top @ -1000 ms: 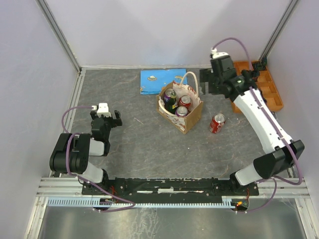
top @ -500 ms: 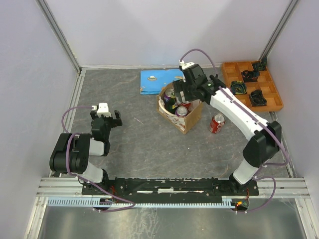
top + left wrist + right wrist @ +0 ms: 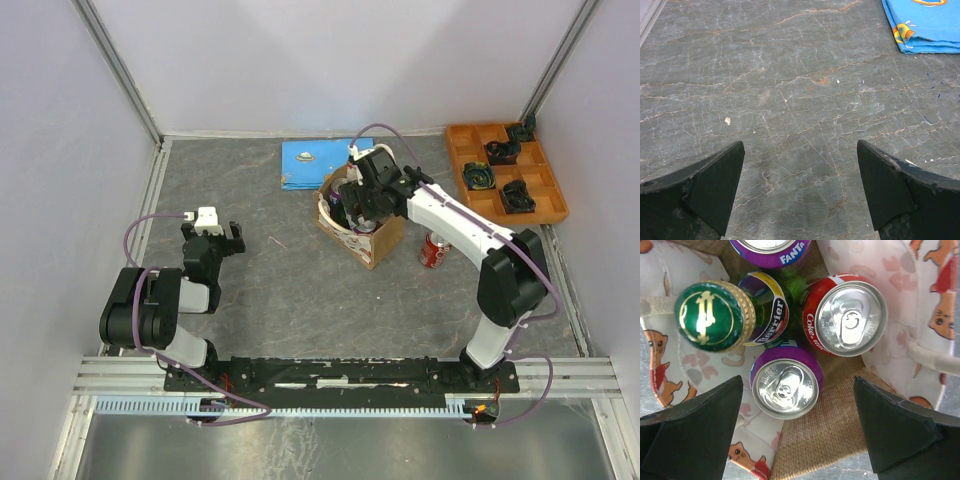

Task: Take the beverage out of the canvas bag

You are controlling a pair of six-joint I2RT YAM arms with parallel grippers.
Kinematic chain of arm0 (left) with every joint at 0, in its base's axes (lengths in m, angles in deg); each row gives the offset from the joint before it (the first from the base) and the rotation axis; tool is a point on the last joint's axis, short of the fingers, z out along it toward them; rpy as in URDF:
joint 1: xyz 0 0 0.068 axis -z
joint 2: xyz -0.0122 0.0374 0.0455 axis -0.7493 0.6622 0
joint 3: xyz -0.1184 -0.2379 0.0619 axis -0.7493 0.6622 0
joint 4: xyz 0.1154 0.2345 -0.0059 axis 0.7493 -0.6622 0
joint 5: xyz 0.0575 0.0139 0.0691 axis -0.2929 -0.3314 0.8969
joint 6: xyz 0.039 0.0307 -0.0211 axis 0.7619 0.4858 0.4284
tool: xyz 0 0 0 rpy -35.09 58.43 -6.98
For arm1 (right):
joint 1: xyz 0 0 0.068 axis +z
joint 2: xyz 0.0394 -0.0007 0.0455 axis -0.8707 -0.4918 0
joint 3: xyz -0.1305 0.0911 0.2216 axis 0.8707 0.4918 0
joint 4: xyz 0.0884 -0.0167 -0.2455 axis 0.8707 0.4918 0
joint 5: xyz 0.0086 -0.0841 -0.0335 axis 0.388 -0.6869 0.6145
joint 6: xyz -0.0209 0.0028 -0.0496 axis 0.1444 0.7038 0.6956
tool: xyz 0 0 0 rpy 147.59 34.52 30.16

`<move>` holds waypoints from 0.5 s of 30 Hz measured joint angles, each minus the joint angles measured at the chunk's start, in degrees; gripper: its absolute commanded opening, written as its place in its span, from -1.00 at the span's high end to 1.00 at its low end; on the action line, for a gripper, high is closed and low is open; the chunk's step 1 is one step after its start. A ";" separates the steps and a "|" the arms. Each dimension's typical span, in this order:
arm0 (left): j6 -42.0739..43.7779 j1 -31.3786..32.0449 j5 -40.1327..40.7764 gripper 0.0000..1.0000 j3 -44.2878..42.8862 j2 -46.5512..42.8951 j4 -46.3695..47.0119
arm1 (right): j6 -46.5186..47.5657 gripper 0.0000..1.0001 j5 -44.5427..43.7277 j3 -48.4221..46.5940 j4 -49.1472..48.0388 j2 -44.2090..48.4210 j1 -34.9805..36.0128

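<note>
The right claw (image 3: 798, 382) is spread wide above the canvas bag (image 3: 388, 235), where the beverages are packed — a purple can (image 3: 785, 389) directly beneath, crowded by a Coke can (image 3: 852, 320) and a green-capped bottle (image 3: 715, 315). A finger could be stopped by these neighbours, or a cream handle (image 3: 922, 356) snagged, and the bag dragged up too. The left claw (image 3: 800, 145) is spread wide over the bench (image 3: 790, 75); a red can (image 3: 433, 250) rests just beside the bag.

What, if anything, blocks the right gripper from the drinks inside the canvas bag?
Nothing visible: the right gripper hangs open over the canvas bag, handles off to either side, a purple can directly below.
</note>
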 measured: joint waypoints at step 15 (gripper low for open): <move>0.00 0.00 0.00 -0.99 0.00 0.02 0.00 | 0.04 -0.61 0.33 0.24 -2.64 -7.69 0.37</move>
